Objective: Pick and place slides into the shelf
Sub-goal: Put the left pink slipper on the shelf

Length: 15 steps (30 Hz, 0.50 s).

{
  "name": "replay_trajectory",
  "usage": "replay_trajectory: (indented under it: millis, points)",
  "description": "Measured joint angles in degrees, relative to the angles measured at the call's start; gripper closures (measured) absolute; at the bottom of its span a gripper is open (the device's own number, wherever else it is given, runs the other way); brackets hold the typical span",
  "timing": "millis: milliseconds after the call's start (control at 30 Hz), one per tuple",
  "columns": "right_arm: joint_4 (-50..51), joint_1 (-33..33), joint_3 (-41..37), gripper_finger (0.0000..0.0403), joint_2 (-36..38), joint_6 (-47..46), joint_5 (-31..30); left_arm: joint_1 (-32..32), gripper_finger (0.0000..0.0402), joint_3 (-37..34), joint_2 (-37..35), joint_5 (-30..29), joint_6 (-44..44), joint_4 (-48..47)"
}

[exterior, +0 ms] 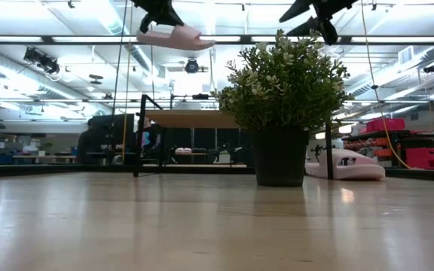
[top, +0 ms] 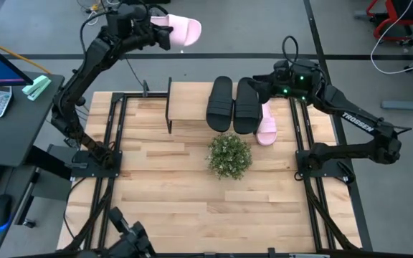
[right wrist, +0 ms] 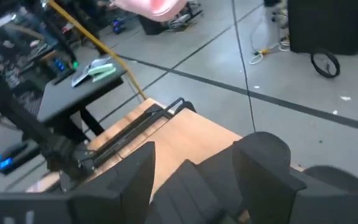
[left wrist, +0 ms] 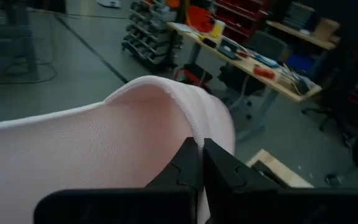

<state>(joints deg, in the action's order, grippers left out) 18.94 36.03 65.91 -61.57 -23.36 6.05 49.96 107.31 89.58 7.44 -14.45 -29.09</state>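
The left gripper (top: 169, 30) hangs in the air beyond the table's far edge, out over the floor, with its fingers (left wrist: 219, 174) pressed together on the edge of a pale pink slide (top: 183, 29). In the low view that slide sits high above the tabletop, well clear of everything below it.

The shelf (top: 191, 102) stands at the table's far edge, near the middle, its light top board bare on the left part. The two black slides (top: 234, 104) lie side by side on the shelf's right end, their near ends reaching over its near edge. The second pink slide (top: 267, 125) rests on the table (top: 178, 186) just right of the black pair, close to the right rail and partly under the right arm.

The right gripper (top: 262, 86) hovers above the far end of the black slides, its fingers (right wrist: 261, 163) spread wide with nothing between them.

A potted plant (top: 229, 155) stands near the table's middle, just in front of the black slides. The near half of the table and its left side in front of the shelf lie open.
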Motion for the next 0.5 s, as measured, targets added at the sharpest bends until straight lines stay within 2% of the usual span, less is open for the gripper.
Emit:
replay_trajectory:
  millis: [200, 333, 500]
  points:
    - [0.3, 5.4, 0.0, 0.0184, 0.0, 6.5, 7.6, -7.2, 0.0392, 0.0, 0.1, -14.2, -6.2, 2.7]
    - [0.3, 8.7, 0.0, 0.0184, 0.0, 8.9, 9.4, -13.3, 0.0392, 0.0, 0.5, -26.8, -10.9, 3.6]
    - [0.3, 11.6, 0.0, 0.0184, 0.0, 11.3, 10.8, -22.0, 0.0392, 0.0, 2.5, -45.7, -20.4, 4.0]
